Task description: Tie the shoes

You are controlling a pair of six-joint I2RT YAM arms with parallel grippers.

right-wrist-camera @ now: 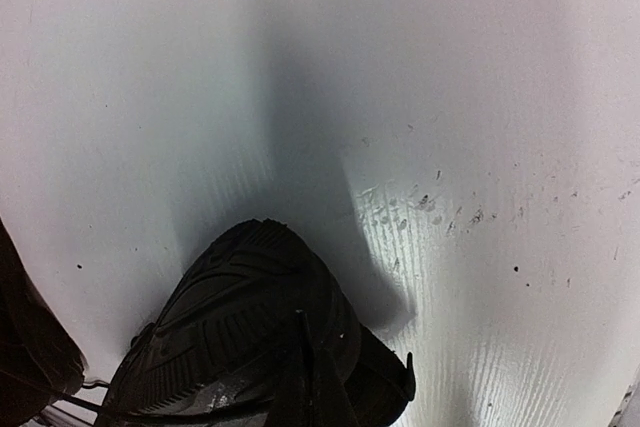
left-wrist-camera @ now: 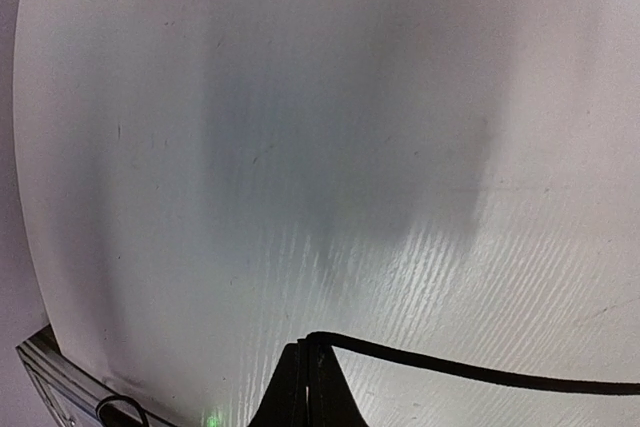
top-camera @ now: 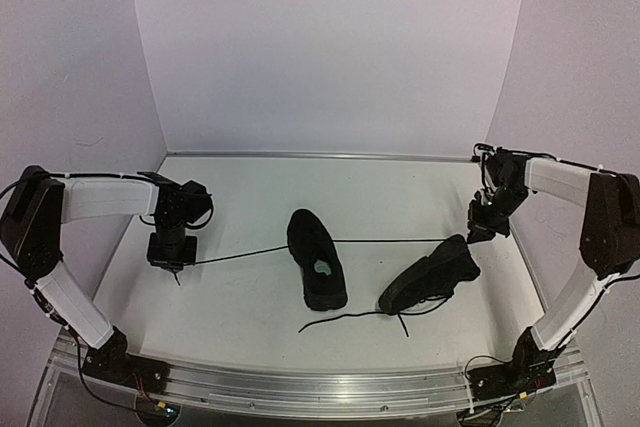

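Observation:
One black shoe [top-camera: 316,257] stands upright mid-table and shows a pale insole label [top-camera: 322,267]. Its two laces stretch straight out left and right. My left gripper [top-camera: 170,265] is shut on the left lace [top-camera: 240,254]; the left wrist view shows the closed fingertips [left-wrist-camera: 300,367] pinching the lace [left-wrist-camera: 480,372]. My right gripper [top-camera: 479,236] is shut at the end of the right lace [top-camera: 410,240]. The second black shoe [top-camera: 432,275] lies tipped on its side just below that gripper, its treaded sole [right-wrist-camera: 230,307] under the closed right gripper [right-wrist-camera: 318,332]. Its loose laces [top-camera: 345,319] trail on the table.
The white table [top-camera: 240,307] is enclosed by pale walls at the back and both sides. An aluminium rail [top-camera: 320,387] runs along the near edge between the arm bases. Small dark scuffs [right-wrist-camera: 420,202] mark the surface near the right gripper.

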